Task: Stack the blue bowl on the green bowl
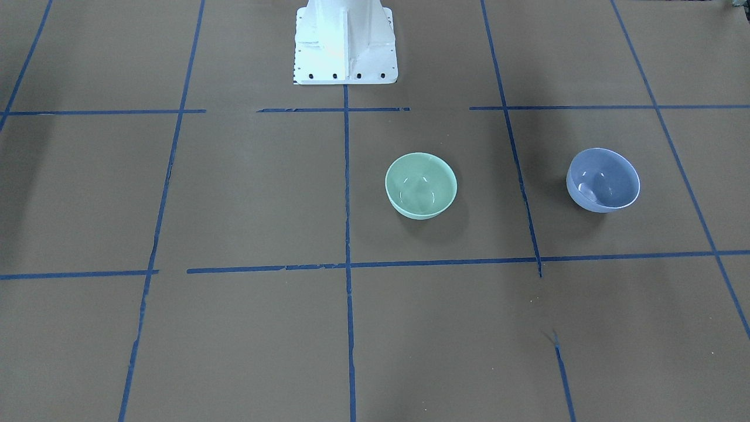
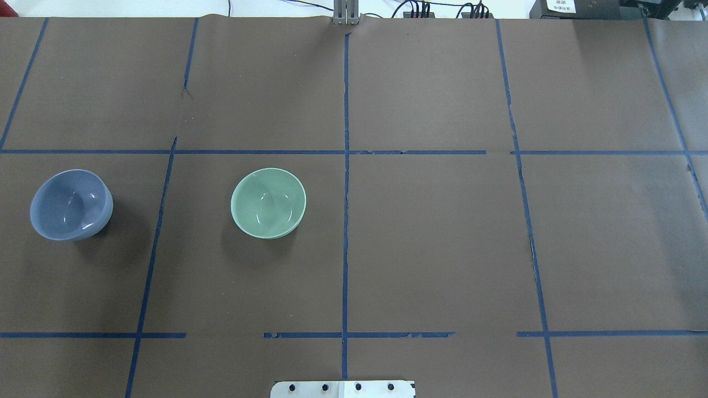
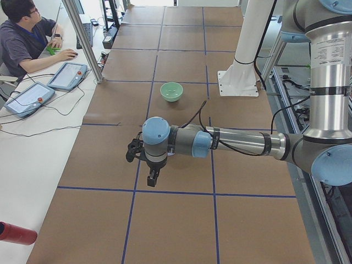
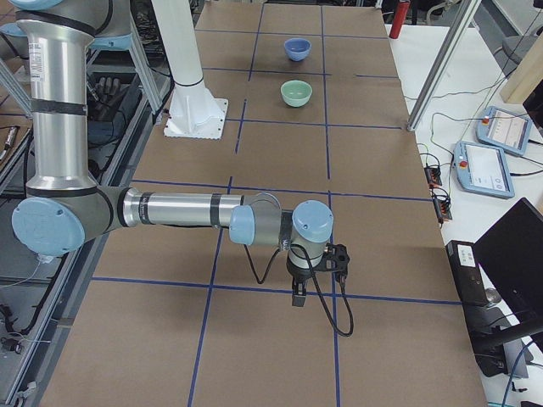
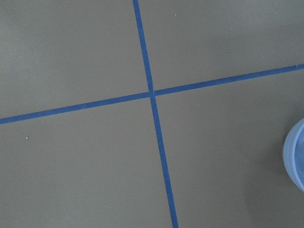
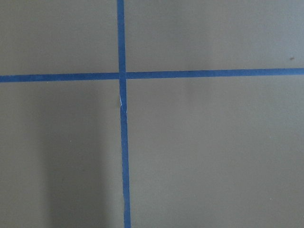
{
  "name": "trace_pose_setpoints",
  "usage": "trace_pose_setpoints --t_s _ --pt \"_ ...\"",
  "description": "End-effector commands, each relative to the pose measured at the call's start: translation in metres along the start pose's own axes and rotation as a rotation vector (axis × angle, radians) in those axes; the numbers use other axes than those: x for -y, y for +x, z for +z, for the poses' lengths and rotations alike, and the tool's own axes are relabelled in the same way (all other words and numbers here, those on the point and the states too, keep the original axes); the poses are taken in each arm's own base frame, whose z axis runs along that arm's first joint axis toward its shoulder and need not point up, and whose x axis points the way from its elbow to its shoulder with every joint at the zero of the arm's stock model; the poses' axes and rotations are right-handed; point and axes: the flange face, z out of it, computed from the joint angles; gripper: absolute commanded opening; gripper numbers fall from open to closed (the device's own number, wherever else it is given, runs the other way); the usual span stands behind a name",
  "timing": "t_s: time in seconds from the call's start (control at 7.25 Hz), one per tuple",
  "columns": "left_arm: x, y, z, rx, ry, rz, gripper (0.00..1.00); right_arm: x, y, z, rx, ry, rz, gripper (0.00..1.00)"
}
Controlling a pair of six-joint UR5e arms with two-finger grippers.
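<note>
The blue bowl (image 1: 603,179) stands upright and empty on the brown table, at the far left of the overhead view (image 2: 71,204). Its rim shows at the right edge of the left wrist view (image 5: 297,156). The green bowl (image 1: 420,185) stands upright and empty, apart from it and nearer the middle (image 2: 268,203). Both bowls show in the exterior right view: blue (image 4: 297,48), green (image 4: 296,92). My left gripper (image 3: 153,177) hangs over the table and shows only in the exterior left view, where the arm hides the blue bowl. My right gripper (image 4: 299,292) shows only in the exterior right view. I cannot tell whether either is open or shut.
The white robot pedestal (image 1: 344,41) stands at the table's near edge. Blue tape lines (image 2: 345,166) grid the brown tabletop. An operator (image 3: 22,38) sits beside the table with tablets (image 3: 66,75). A red cylinder (image 3: 16,234) lies off the table's side.
</note>
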Motion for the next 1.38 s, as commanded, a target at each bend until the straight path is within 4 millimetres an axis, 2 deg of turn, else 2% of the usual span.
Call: trace_pose_setpoints --t_s 0.0,0.14,0.41,0.55,0.83,0.97,1.1,1.24 --pt "0.018 0.051 0.037 0.027 0.013 -0.107 1.0 0.001 0.0 -0.001 0.0 0.002 0.001 1.0" --pt "0.021 0.081 0.069 0.051 0.043 -0.203 1.0 0.0 0.001 0.0 0.0 0.001 0.002 1.0" --pt "0.017 0.13 0.112 0.03 0.054 -0.274 1.0 0.0 0.001 0.0 0.0 0.001 0.001 1.0" --pt "0.014 0.148 0.137 0.033 0.068 -0.303 1.0 0.0 0.0 0.0 0.0 0.0 0.0 1.0" --pt "0.002 0.164 0.171 -0.026 0.075 -0.298 0.99 0.0 0.001 0.0 0.0 0.001 0.001 1.0" --pt "0.001 0.165 0.171 -0.04 0.085 -0.288 0.72 0.001 0.0 0.0 0.0 0.001 0.0 1.0" --pt "0.001 0.167 0.17 -0.047 0.081 -0.285 0.2 0.0 0.0 0.0 0.0 0.0 0.001 1.0" --pt "0.0 0.166 0.169 -0.049 0.078 -0.286 0.0 0.0 0.0 0.0 0.0 0.0 0.0 1.0"
